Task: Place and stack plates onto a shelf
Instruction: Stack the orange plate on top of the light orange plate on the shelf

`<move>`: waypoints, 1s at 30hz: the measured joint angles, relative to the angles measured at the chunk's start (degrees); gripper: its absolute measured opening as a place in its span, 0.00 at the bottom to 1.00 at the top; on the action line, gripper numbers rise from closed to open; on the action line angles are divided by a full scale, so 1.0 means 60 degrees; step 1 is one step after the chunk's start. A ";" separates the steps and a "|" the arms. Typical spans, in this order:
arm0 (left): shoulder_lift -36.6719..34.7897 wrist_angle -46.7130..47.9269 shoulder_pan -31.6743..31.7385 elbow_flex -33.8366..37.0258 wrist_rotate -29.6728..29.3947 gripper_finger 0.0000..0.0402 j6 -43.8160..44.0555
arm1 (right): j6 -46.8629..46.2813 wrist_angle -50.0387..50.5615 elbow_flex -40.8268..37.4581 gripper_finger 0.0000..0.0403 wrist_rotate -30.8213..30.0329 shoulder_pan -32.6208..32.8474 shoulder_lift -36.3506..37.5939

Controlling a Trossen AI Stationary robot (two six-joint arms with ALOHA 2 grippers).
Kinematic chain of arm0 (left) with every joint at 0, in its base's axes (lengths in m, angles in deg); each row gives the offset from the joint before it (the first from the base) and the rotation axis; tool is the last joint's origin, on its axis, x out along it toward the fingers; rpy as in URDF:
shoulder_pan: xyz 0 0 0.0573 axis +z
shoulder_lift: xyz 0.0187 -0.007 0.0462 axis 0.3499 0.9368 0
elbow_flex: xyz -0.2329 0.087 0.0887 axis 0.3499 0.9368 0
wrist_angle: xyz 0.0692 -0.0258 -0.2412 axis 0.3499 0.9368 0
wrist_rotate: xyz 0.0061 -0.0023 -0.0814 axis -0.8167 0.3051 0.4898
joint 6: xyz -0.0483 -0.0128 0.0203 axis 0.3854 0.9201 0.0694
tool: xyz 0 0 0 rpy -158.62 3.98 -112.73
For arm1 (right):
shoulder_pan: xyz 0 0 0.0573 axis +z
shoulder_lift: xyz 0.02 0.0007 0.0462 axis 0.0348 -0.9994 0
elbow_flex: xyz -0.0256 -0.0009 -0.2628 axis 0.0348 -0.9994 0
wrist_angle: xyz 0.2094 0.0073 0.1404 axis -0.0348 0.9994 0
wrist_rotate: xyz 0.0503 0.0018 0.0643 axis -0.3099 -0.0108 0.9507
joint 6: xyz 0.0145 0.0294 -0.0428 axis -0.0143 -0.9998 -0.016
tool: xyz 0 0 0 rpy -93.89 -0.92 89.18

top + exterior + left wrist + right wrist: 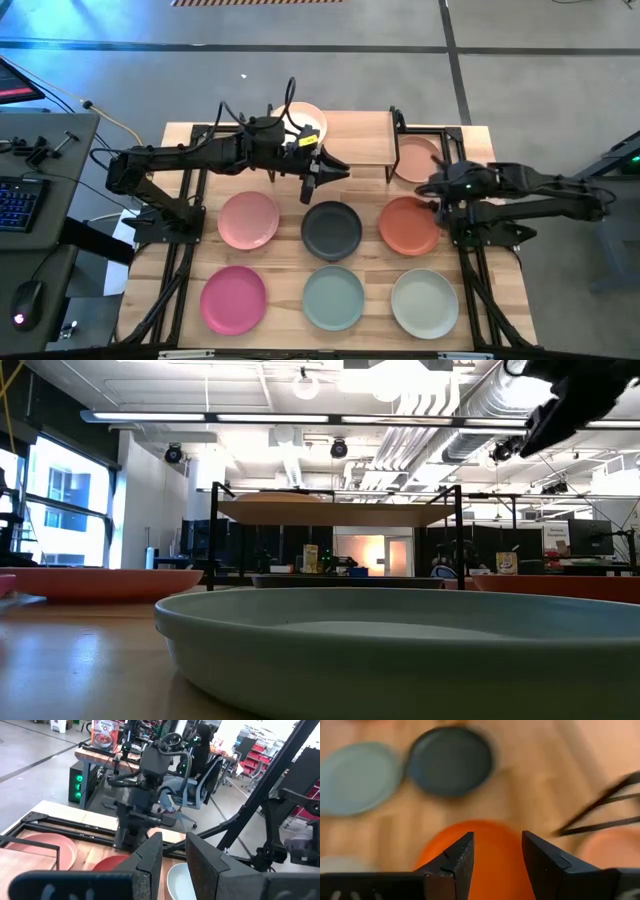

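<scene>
Right pincer (497, 851), open and empty, hovers over the terracotta plate (409, 224) near the desk's right edge, beside the shelf (355, 137); it should descend squarely onto the rim.

No legible text, label, number or sign anywhere.

Left wrist view: printed box (102, 733) on far bench at 11 o'clock of picture carries lettering above bowl image, too small to read.

Low view: small packages (312, 557) in room behind shelf, 12 o'clock, print unreadable; another boxed item (506, 563) at 2 o'clock, likewise unreadable.

High view: striped floor marking (258, 3) at 12 o'clock edge, no characters.
</scene>
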State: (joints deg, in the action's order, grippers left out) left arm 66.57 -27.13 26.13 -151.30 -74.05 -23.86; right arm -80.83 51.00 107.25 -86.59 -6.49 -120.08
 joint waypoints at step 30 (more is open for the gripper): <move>0.0004 0.5262 0.0566 0.0000 -0.0073 0.18 -0.0678 | -0.4737 -0.1219 0.0000 0.36 -0.0147 0.4362 -0.5177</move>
State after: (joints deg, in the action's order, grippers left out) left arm 66.59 4.45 29.53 -151.30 -74.49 -27.93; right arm -109.25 43.68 107.25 -87.47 19.69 -151.14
